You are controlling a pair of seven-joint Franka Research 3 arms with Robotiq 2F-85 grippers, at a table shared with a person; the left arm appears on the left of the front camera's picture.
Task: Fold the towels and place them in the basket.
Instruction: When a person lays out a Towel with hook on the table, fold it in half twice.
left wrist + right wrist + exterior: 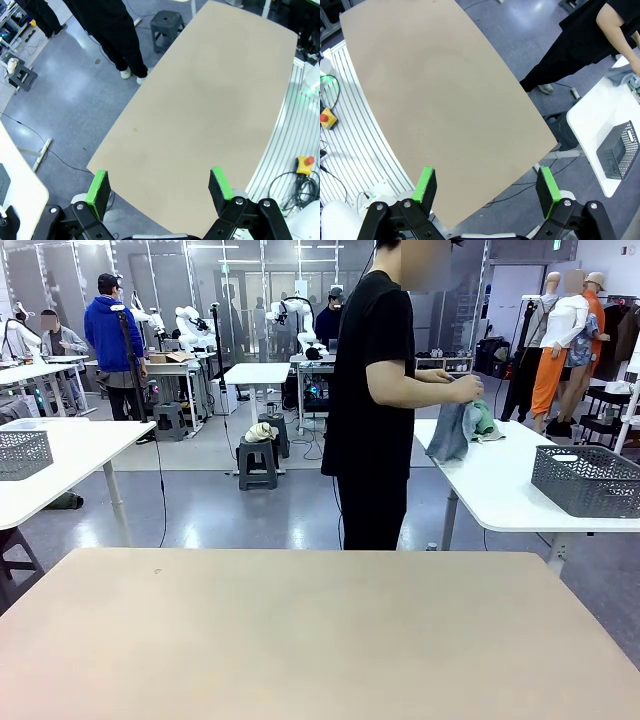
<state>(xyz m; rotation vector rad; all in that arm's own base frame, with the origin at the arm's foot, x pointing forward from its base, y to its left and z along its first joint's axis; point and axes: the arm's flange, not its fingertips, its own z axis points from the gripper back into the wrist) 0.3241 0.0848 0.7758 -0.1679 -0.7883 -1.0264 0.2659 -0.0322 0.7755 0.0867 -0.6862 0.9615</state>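
— Far left, a pale grey basket (22,453) sits on the left white table (90,445). That's the wrong one, right?

— Wrong one. If an arm ever goes for it, the job's botched. Now the left gripper (159,180): fingers wide apart, holding nothing, hanging above the beige table (320,640).

— And the towels?

— Not on that table. The person (372,390) at the far side is turned to the right, both hands (465,388) bunching the blue-grey towel (447,435) just above the right white table (490,495), where the green towel lies.

— That's my worry. Crumpled into a lump, the blue-grey one could land tangled. Soft cloth like that gives a pincer no clean edge to fold from.

— Or they get set down short, at the far edge, where the arms would have to stretch.

— Right gripper (486,175)?

— Same story: jaws spread, nothing between them, up over the beige table.

— And the dark grey basket (587,480)?

— Far right, on the right white table, well apart from both arms. Unless somebody brings it over, I'd say a folded towel has nowhere to go.
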